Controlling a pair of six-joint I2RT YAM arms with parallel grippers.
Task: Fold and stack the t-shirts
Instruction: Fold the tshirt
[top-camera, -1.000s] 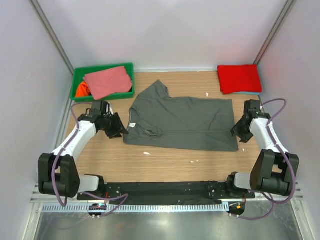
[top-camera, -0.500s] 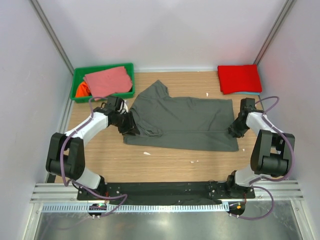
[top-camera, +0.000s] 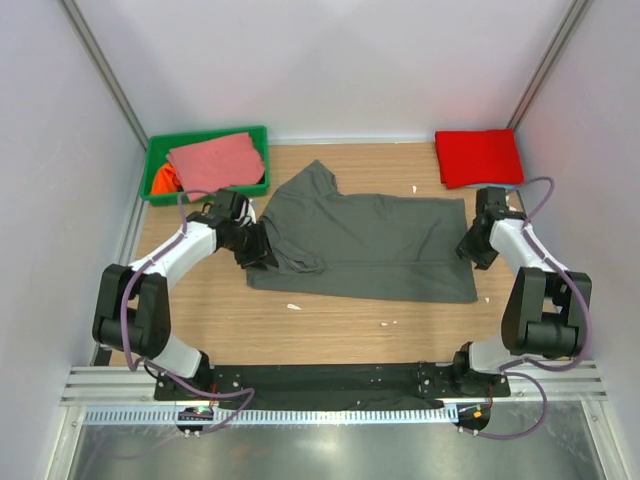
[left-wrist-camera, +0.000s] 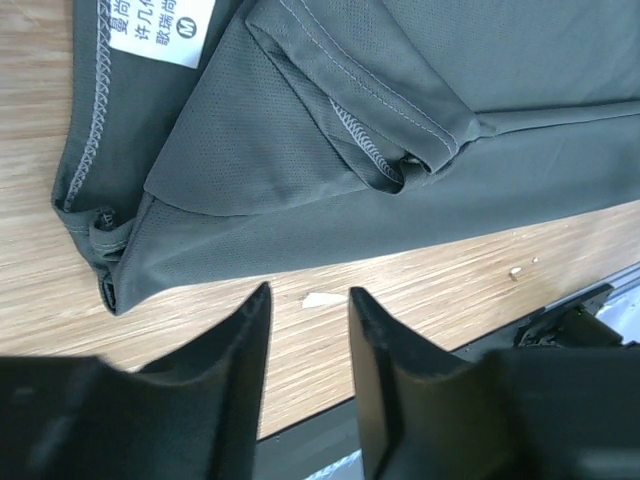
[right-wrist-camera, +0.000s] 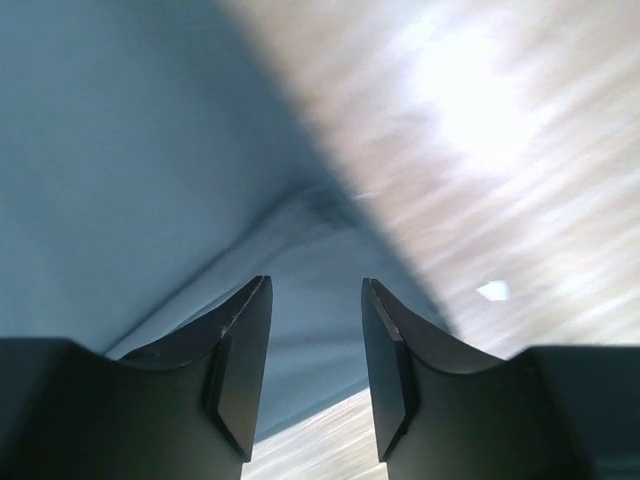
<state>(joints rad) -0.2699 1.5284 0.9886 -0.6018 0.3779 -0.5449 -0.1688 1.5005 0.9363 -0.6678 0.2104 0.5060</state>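
Note:
A dark grey t-shirt (top-camera: 365, 245) lies spread across the middle of the table, partly folded, one sleeve pointing to the back. Its white neck label (left-wrist-camera: 150, 25) shows near the left hem. My left gripper (top-camera: 256, 252) sits at the shirt's left edge. In the left wrist view that gripper (left-wrist-camera: 308, 295) is open over bare wood just off the hem of the grey cloth (left-wrist-camera: 330, 160), with nothing between its fingers. My right gripper (top-camera: 470, 246) is at the shirt's right edge. The blurred right wrist view shows this gripper (right-wrist-camera: 315, 285) open above the cloth's edge (right-wrist-camera: 150, 180).
A folded red t-shirt (top-camera: 479, 157) lies at the back right corner. A green bin (top-camera: 158, 150) at the back left holds a salmon-pink shirt (top-camera: 215, 163) and an orange one (top-camera: 163, 181). Small white scraps (top-camera: 294, 306) dot the wooden table (top-camera: 330, 320).
The left gripper swung right from beside the shirt to its left edge, then held there. The right gripper crept back along the shirt's right edge. Both jaws narrowed, then widened a little.

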